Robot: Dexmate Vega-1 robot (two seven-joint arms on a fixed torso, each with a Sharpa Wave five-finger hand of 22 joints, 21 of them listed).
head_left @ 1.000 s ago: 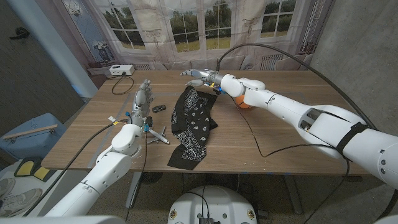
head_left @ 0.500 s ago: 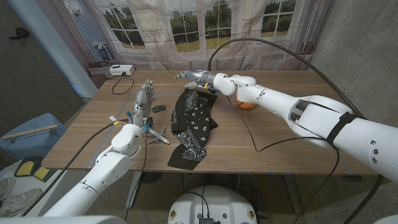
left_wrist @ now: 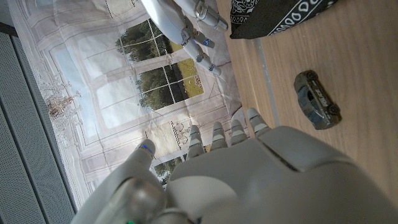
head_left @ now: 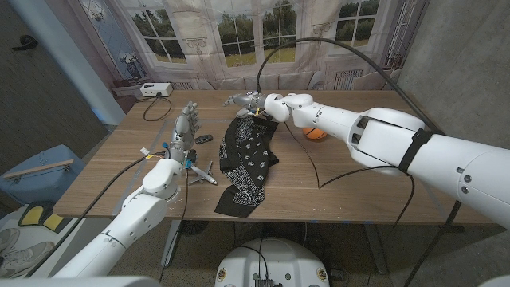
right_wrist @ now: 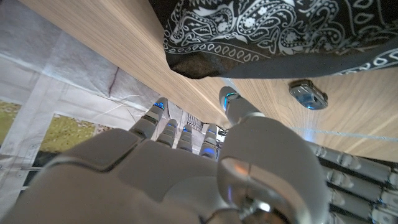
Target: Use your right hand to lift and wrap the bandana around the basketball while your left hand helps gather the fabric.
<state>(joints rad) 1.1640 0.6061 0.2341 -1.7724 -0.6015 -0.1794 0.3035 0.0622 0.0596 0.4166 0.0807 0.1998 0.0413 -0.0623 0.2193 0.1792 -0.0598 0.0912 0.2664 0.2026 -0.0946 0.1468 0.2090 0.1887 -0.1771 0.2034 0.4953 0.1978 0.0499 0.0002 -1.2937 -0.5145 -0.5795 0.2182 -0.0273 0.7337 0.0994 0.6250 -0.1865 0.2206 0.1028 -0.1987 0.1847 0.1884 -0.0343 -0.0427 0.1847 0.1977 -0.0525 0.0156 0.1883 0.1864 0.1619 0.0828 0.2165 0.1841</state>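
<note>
- The bandana (head_left: 245,158) lies crumpled down the middle of the bench (head_left: 343,187), its near end close to the bench edge; a careless tug could drag it off.
- The left hand (head_left: 182,127) stands beside it, fingers straight and apart, holding nothing.
- The right hand (head_left: 247,100) hovers open and empty past the far corner; it may snag only one layer.
- The basketball (head_left: 314,133) sits apart, half-hidden behind that arm, which could knock it rolling.

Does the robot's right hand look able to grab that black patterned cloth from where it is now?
Probably yes. The right hand hovers open by the far end of the bandana, with nothing between them. The basketball sits behind the arm, out of the way.
</note>
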